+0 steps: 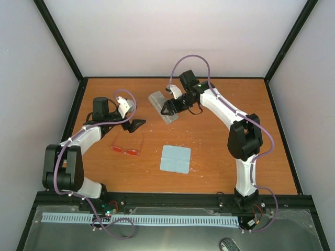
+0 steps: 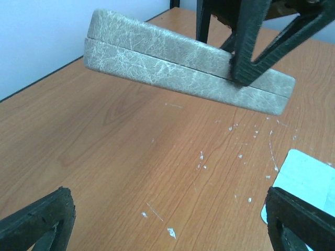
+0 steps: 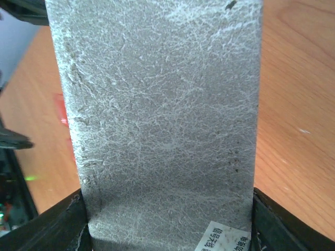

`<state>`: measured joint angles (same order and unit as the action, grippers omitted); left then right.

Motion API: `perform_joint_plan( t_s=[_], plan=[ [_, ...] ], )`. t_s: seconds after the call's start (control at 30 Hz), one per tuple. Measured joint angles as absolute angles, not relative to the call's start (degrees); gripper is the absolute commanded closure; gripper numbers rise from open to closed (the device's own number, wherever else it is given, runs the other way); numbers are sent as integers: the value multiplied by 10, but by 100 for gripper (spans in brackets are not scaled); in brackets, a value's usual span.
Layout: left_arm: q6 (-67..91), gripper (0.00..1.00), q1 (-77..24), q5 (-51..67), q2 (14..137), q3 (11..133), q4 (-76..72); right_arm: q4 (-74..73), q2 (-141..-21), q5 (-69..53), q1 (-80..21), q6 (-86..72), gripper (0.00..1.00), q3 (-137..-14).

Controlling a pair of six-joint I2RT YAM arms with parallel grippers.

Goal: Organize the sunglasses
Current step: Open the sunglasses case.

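1. The sunglasses (image 1: 127, 149), a small pair with a thin red-orange frame and reddish translucent lenses, lie on the brown wooden table (image 1: 220, 151), in its left half and toward the near side
2. Nothing touches the sunglasses; the left gripper (image 1: 137, 124) is just beyond them, on the far side, close but apart
3. The two black fingers (image 2: 36, 219) of the left gripper stand wide apart, and the left wrist view shows only bare wood between them, so it holds nothing
4. The right gripper (image 1: 170, 108) is clamped on a grey rectangular case (image 1: 159, 104) with a cracked, leather-like surface
5. The case is closed: in the left wrist view its two halves lie together with one thin seam between them
6. The case appears lifted from the table and tilted, with a soft shadow on the wood below it; it is over the far middle part of the table
7. In the right wrist view the case fills the picture, and a black finger (image 3: 47, 230) touches each of its long sides; a small white sticker (image 3: 225, 238) with print is at its near end
8. A light blue square cloth (image 1: 175, 159) lies flat near the middle of the table, to the right of the sunglasses and apart from them
9. Small white specks are scattered on the wood beside the cloth
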<state>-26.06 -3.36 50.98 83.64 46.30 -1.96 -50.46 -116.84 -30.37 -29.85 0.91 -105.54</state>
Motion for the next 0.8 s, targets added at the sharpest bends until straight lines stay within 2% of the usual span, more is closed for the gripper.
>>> perform_joint_plan(
  t_s=[0.27,0.8],
  plan=[
    [-176,1,-36,533,857,491,-71,-475,-1164,-383,-299,-19,88,-1032],
    [-84,1,-60,549,901,501,-157,-462,-1164,-421,-323,-44,89,-1028]
  ],
)
